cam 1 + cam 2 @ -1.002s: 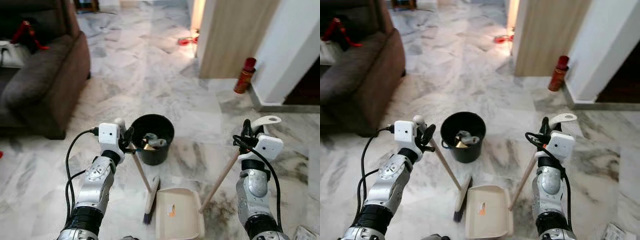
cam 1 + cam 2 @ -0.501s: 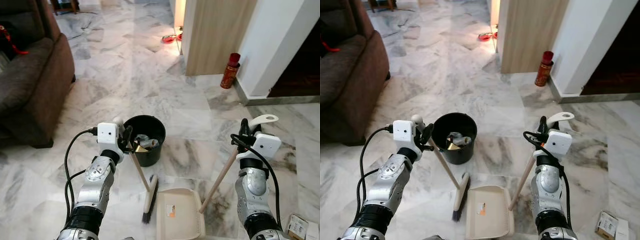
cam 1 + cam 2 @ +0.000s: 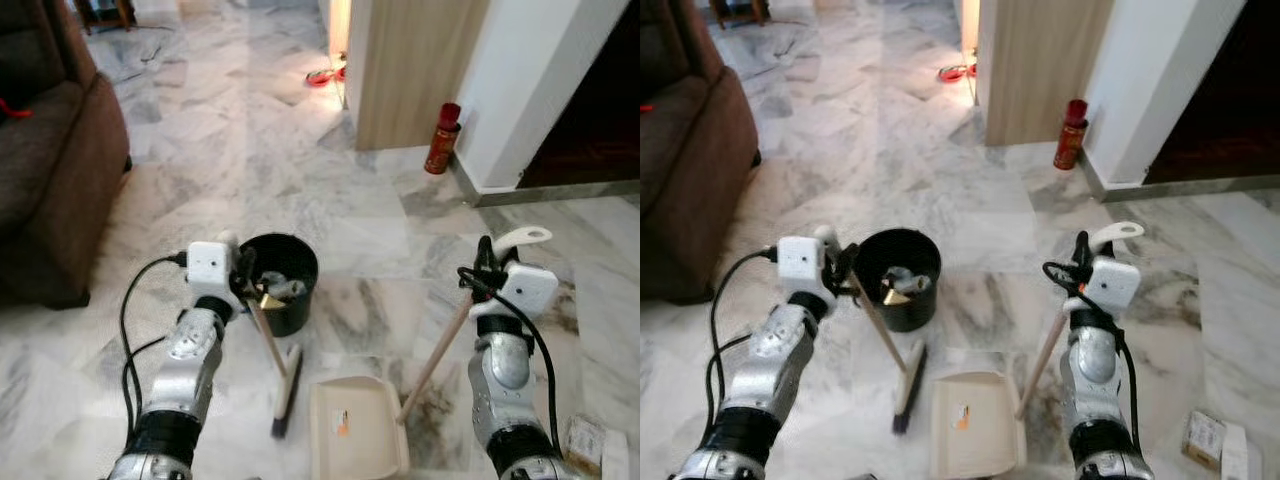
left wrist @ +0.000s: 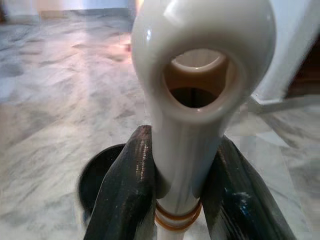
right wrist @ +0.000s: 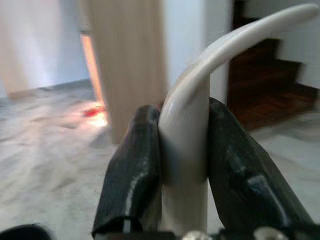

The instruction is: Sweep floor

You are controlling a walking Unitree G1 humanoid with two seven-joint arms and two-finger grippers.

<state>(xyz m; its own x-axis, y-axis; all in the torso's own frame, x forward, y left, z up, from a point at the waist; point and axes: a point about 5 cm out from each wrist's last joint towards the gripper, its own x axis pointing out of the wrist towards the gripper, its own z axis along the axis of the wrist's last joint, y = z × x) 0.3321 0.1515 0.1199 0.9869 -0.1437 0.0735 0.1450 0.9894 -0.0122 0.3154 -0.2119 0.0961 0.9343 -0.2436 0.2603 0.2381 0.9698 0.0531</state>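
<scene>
Brown sofa (image 3: 45,180): far left, on the marble floor (image 3: 250,150). Red can (image 3: 440,138): upright at the foot of the white wall (image 3: 530,80), just beside the wooden panel (image 3: 410,70). Small red item (image 3: 318,77): on the floor near the lit doorway. Small box (image 3: 1205,437): on the floor, lower right.

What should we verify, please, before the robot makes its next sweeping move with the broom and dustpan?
1. Left gripper clamped on broom handle: ok.
2. Right gripper clamped on dustpan handle: ok.
3. Dustpan flat on the floor, beside the broom head: ok.
4. Black bin within reach, just ahead of the left gripper: ok.
5. Debris left to sweep on the marble floor: cannot tell.
6. Red canister by the wall, clear of the tools: ok.
</scene>
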